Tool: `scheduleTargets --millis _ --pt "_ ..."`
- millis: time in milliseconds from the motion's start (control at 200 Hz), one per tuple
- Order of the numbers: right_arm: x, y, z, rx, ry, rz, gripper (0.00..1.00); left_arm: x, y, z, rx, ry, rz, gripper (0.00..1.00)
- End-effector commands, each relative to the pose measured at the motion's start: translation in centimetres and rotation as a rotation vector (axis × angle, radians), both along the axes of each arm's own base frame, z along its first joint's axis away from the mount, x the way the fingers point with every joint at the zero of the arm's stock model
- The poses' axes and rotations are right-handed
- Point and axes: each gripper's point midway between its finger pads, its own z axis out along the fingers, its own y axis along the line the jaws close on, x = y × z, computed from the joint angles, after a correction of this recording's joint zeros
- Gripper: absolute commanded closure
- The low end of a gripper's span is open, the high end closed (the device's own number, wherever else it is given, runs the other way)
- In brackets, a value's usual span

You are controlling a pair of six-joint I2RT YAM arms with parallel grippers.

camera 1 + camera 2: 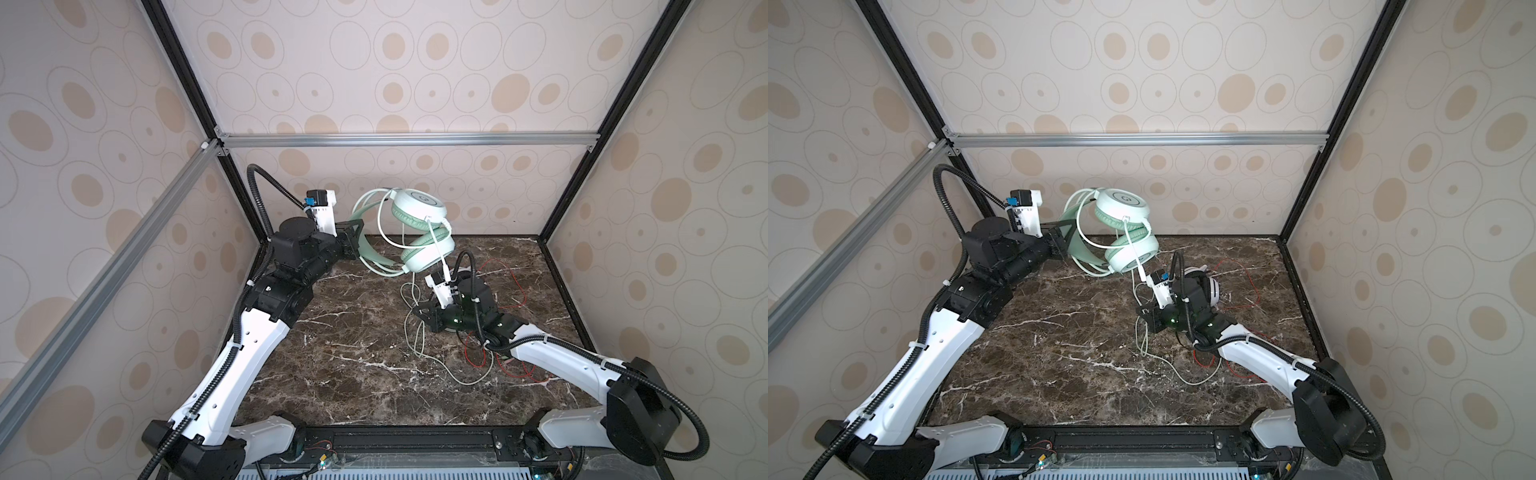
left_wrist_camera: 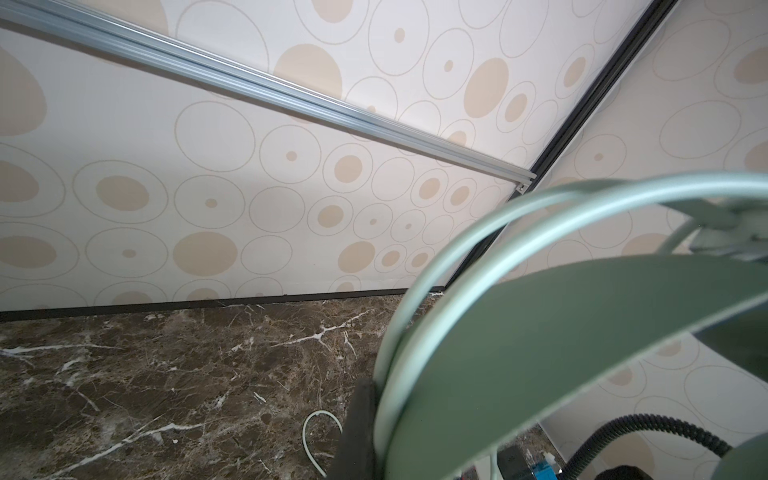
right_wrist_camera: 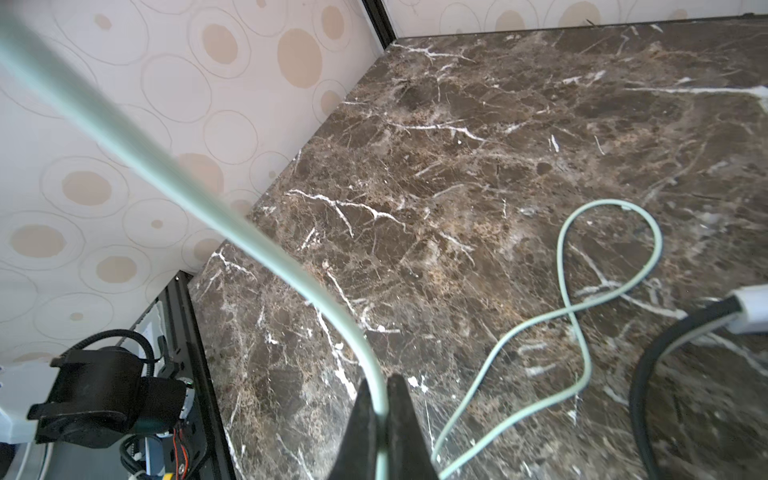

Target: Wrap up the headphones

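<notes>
Now your left fingers (image 1: 354,241) are clamped on the headband of the mint pair (image 1: 419,208), which hangs clear above the desk (image 1: 353,374). Below the mint pair, your right fingers (image 3: 380,409) pinch its pale cable (image 3: 249,232), the slack looping on the desk. The white pair (image 1: 1210,289) lies lower right of the mint pair, its red cable (image 1: 511,282) strewn about.

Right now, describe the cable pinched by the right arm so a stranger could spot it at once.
Start at the dark marble tabletop and find the mint-green headphones held up at its back. From them a pale green cable drops to the right jaws, shut on it, then loops on the marble. Unlike the thin red cable nearby, it is thicker and pale green.
</notes>
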Motion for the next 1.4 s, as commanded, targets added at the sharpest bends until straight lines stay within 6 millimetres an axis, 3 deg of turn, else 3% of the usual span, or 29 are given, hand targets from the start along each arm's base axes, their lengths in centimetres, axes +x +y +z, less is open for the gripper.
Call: scheduleTargets --millis 0,380,685,1070,1395 --pt "-1.1 -1.4 -1.5 -0.082 0.005 -0.019 1.0 -0.3 0.8 4.0 -0.107 -0.099 0.027 1.0" --pt "-4.1 -2.2 -1.5 -0.247 -0.058 0.0 1.0 1.3 2.6 2.7 -0.128 -0.047 0.125 1.0" --pt "-6.9 -1.5 -0.1 -0.348 -0.134 0.052 1.0 2.7 5.6 0.0 -0.088 0.011 0.271 1.0" --pt "-9.7 0.7 1.2 -0.454 -0.213 0.16 1.0 3.7 7.7 -4.3 -0.019 0.078 0.38 1.0" --pt "-10.6 2.0 4.7 -0.493 -0.304 0.221 1.0 4.1 8.9 -7.9 0.129 0.114 0.433 1.0"
